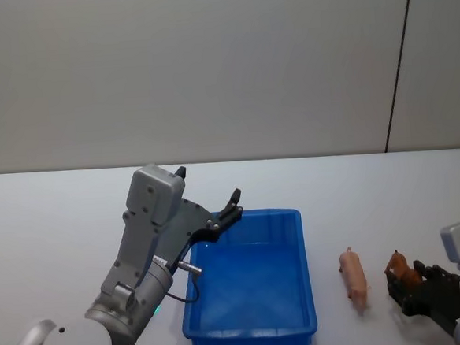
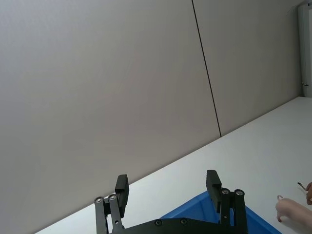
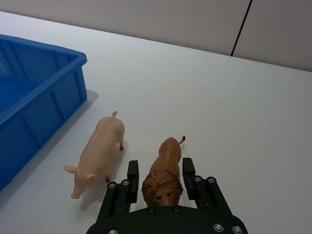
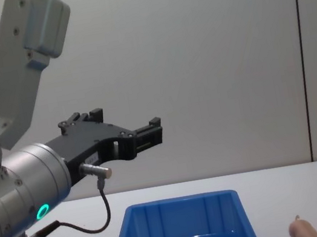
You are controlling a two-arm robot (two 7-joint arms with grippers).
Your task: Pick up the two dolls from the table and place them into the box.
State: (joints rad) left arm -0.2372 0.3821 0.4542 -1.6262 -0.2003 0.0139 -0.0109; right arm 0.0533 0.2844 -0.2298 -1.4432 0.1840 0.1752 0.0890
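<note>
The blue box [image 1: 246, 286] stands on the white table [image 1: 52, 232], also in the chest view [image 4: 184, 227]. To its right lie the two dolls: a pale pink pig [image 1: 353, 278] [image 3: 97, 153] and a reddish-brown lion [image 1: 397, 267] [image 3: 165, 170], both on their feet on the tabletop. My right gripper [image 1: 405, 282] [image 3: 161, 170] is low at the table, its fingers [image 3: 132, 176] closing around the lion's head. My left gripper [image 1: 209, 183] [image 2: 168, 183] [image 4: 125, 118] hangs raised over the box's far left corner, open and holding nothing.
A plain grey wall [image 1: 207, 71] with a dark vertical seam runs behind the table. The pig stands between the box's right wall [image 3: 48, 97] and the lion, close beside my right gripper. Bare tabletop stretches left of the box and beyond the dolls.
</note>
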